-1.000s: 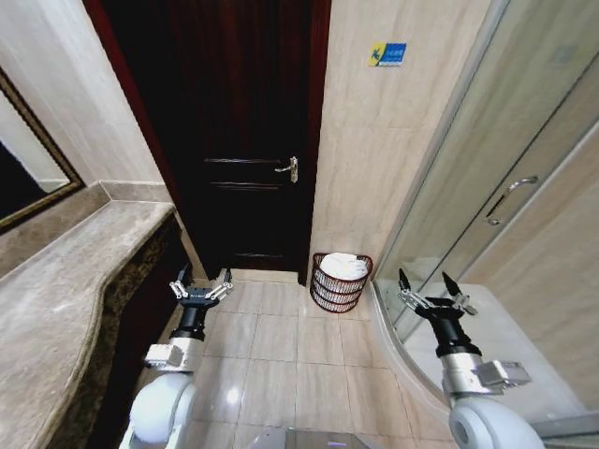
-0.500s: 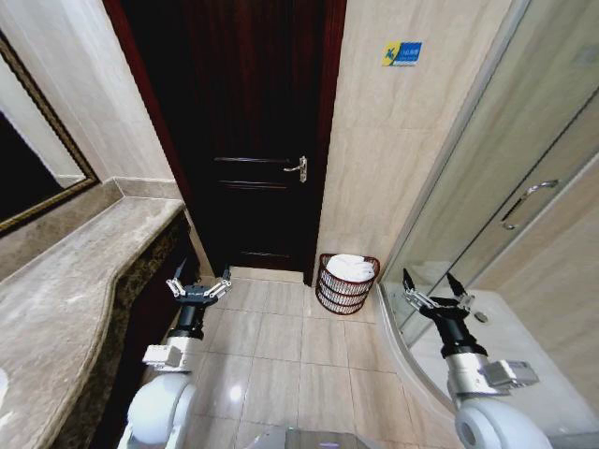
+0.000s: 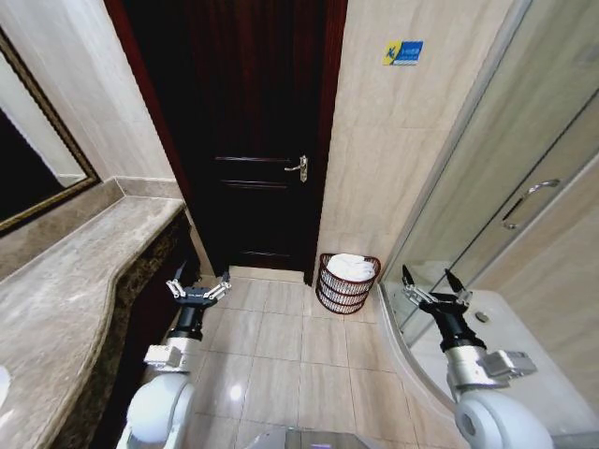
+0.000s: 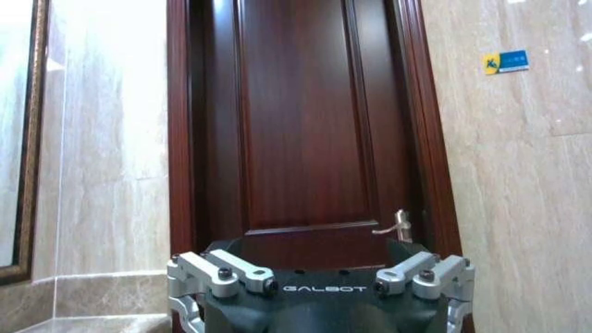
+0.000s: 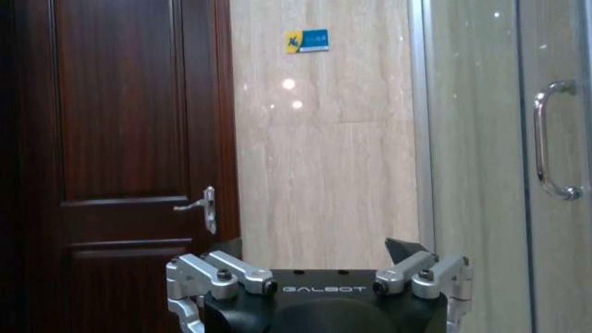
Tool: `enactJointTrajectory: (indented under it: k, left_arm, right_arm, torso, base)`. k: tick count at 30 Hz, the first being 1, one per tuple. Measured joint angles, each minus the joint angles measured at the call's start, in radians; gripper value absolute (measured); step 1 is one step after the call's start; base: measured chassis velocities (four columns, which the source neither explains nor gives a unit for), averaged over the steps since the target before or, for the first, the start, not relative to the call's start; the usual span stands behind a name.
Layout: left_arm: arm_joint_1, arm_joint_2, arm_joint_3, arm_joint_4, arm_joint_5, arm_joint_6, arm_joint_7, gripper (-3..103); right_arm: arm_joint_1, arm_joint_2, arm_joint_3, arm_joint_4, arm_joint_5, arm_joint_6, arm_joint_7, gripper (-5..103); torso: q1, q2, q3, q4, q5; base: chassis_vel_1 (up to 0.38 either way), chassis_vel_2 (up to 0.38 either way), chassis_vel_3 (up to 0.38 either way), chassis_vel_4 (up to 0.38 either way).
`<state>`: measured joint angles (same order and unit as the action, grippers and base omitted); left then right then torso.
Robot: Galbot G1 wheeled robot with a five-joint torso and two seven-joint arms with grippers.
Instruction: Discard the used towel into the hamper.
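Hamper (image 3: 347, 283): small, round, tapered, dark reddish-brown openwork basket of hoops and ribs, on glossy beige tile floor (image 3: 281, 346) at the far wall, right of the dark wooden door (image 3: 253, 140). White folded towel (image 3: 351, 267) inside. Left gripper (image 3: 197, 288) and right gripper (image 3: 433, 289): near, raised, fingers spread, empty.

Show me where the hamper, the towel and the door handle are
hamper (image 3: 343, 296), head view, on its front wire wall.
towel (image 3: 351, 266), head view, on the white fabric heaped inside.
door handle (image 3: 299, 167), head view, on the lever.
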<state>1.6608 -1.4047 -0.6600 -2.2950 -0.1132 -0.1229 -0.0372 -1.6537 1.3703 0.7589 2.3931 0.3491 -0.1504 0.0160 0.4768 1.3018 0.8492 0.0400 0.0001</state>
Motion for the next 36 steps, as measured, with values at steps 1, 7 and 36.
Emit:
enactJointTrajectory:
  k: [1,7,36]
  left_arm:
    - [-0.003,0.005,0.0,0.0,-0.007,0.005,-0.003,100]
    - [-0.008,0.013,0.003,0.001,-0.018,0.012,0.013,100]
    - [-0.044,0.029,-0.023,-0.018,-0.044,0.024,0.023,100]
  right_arm:
    - [0.014,-0.003,-0.006,-0.008,-0.01,-0.008,0.009,100]
    - [0.032,-0.001,-0.041,-0.019,-0.041,-0.035,0.035,100]
    - [0.099,-0.074,-0.158,-0.057,-0.066,-0.1,0.075,100]
  torso:
    - [0.0,0.0,0.0,0.0001,-0.0001]
    - [0.0,-0.001,-0.001,0.0,-0.0001]
    - [-0.001,-0.003,-0.001,0.0,0.0001]
  base:
    - [0.052,-0.043,-0.047,0.034]
    - [0.028,-0.016,-0.022,0.023]
    - [0.02,-0.017,-0.021,0.024]
